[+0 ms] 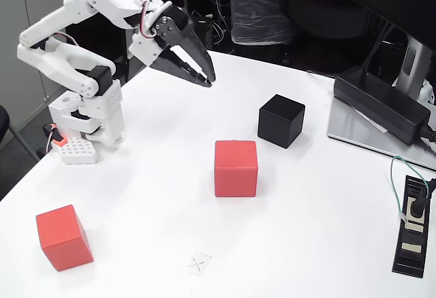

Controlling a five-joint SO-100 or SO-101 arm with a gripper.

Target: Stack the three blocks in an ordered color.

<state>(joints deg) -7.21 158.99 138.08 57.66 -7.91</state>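
Three cubes rest apart on the white table (320, 216). A black block (281, 121) stands right of centre toward the back. One red block (236, 168) sits in the middle, just in front and left of the black one. The other red block (64, 237) lies near the front left edge. My gripper (206, 78) hangs in the air at the back left, black fingers pointing down and right, above the table and well clear of all blocks. Its jaws look nearly closed with nothing between them.
The arm's white base (88, 121) is clamped at the left edge. A long black power brick (381, 106) lies on a grey stand at the right, and a power strip (412, 226) with a cable sits at the right front. A small taped X mark (198, 264) is near the front.
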